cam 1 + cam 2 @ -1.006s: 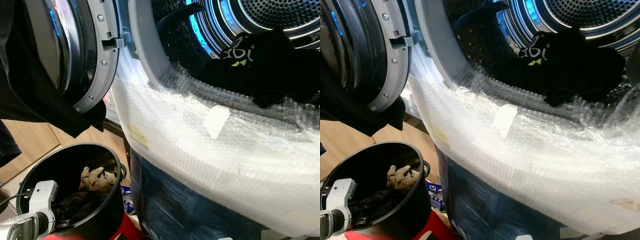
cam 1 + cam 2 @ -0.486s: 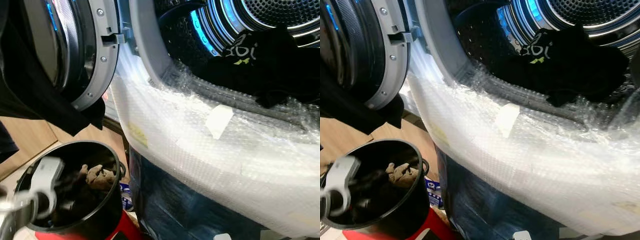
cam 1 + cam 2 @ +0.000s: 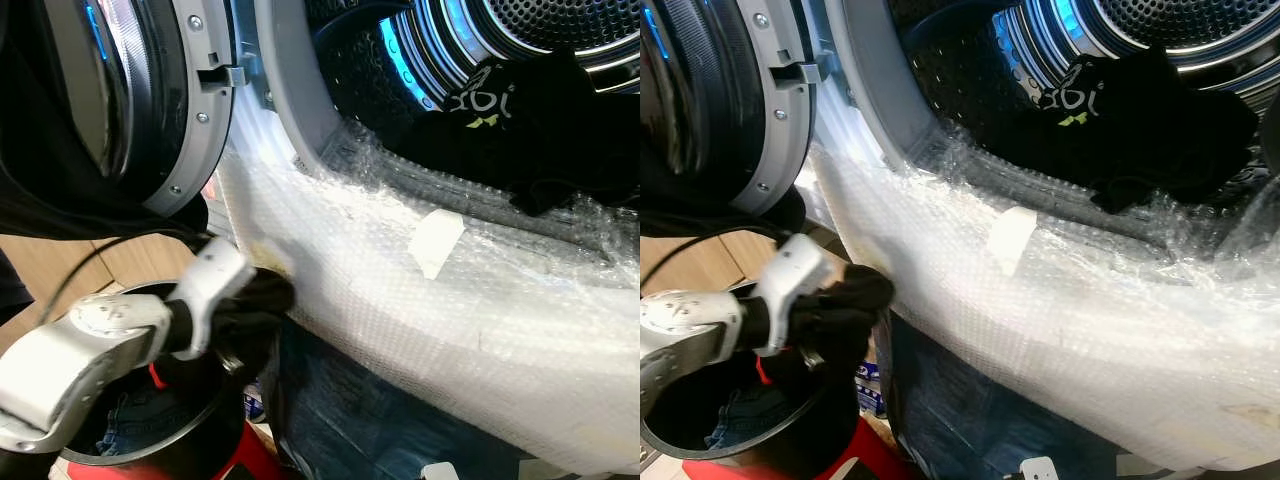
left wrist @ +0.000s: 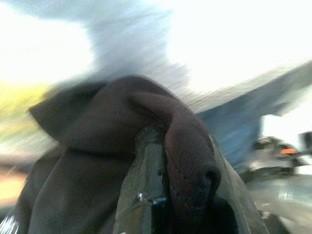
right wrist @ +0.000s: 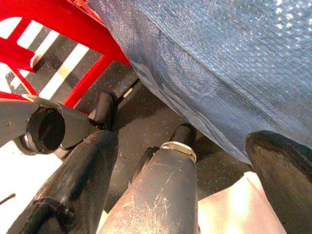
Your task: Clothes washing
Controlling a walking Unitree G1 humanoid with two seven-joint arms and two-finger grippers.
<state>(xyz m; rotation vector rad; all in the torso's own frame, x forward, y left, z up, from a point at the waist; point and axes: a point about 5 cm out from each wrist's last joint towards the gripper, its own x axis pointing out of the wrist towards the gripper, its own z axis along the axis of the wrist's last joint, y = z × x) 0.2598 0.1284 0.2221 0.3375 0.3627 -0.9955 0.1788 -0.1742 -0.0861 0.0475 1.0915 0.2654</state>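
Up out of the black bucket (image 3: 200, 455) comes my left end effector (image 3: 262, 308), clenched on a dark garment (image 3: 245, 320) beside the washer's wrapped front (image 3: 420, 300); one black garment (image 3: 530, 130) sits in the drum, more remain.

— What is the left gripper (image 3: 262, 300) carrying?
— A dark brown garment (image 3: 248, 318), bunched over its fingers, above the black bucket's (image 3: 170, 462) rim, beside the bubble-wrapped washer front (image 3: 420, 300).
— What's in the bucket?
— Blue denim cloth (image 3: 135, 420) at the bottom.
— And the drum (image 3: 560, 30)?
— Open; a black garment with pale lettering (image 3: 520, 120) lies at its lower edge.
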